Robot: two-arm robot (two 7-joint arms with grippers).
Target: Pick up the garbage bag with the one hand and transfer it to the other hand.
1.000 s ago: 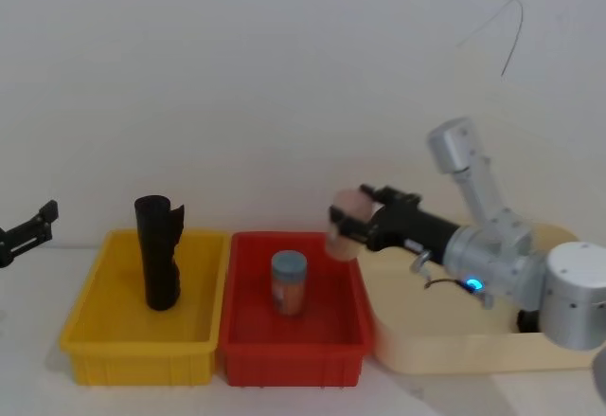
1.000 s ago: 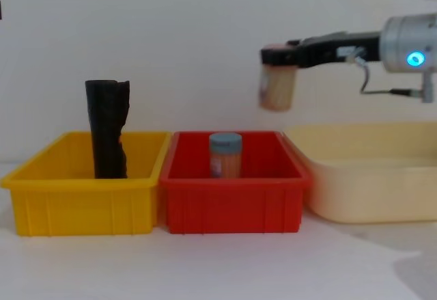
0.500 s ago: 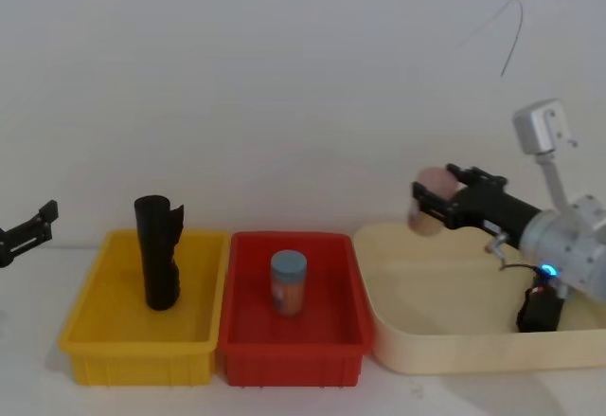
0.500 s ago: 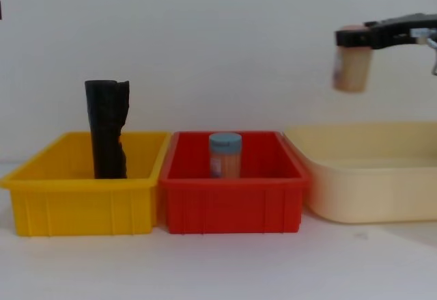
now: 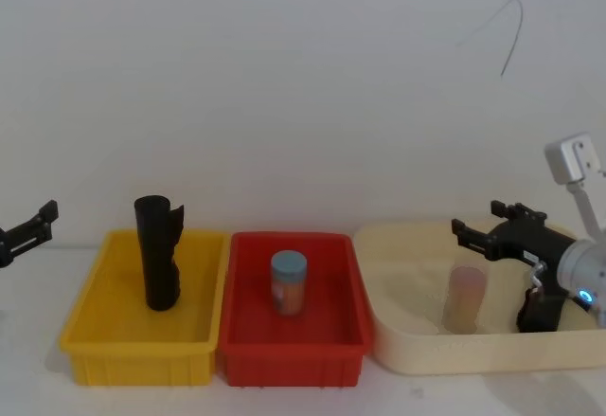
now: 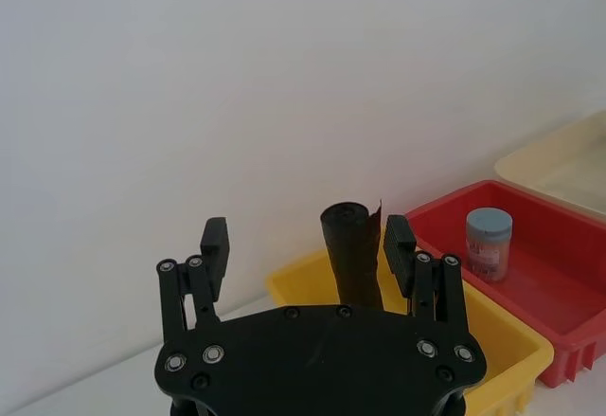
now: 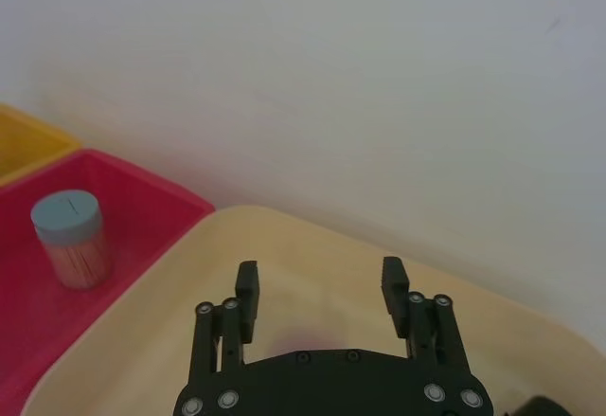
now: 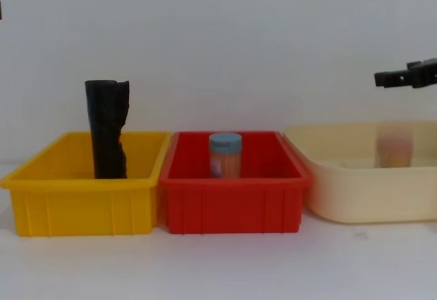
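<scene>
The garbage bag [image 5: 157, 253] stands upright in the yellow bin [image 5: 99, 323], well apart from the wide-open, empty left hand [image 5: 33, 228]; the right hand [image 5: 471, 234], also open, hovers above the cream tray [image 5: 473, 350].

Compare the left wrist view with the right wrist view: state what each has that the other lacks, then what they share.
Left wrist view: the open left gripper and, beyond it, a black roll standing upright in the yellow bin.
Right wrist view: the open right gripper, over the cream tub.
Both: the red bin with the blue-lidded jar upright in it, part of the yellow bin, and part of the cream tub.
</scene>
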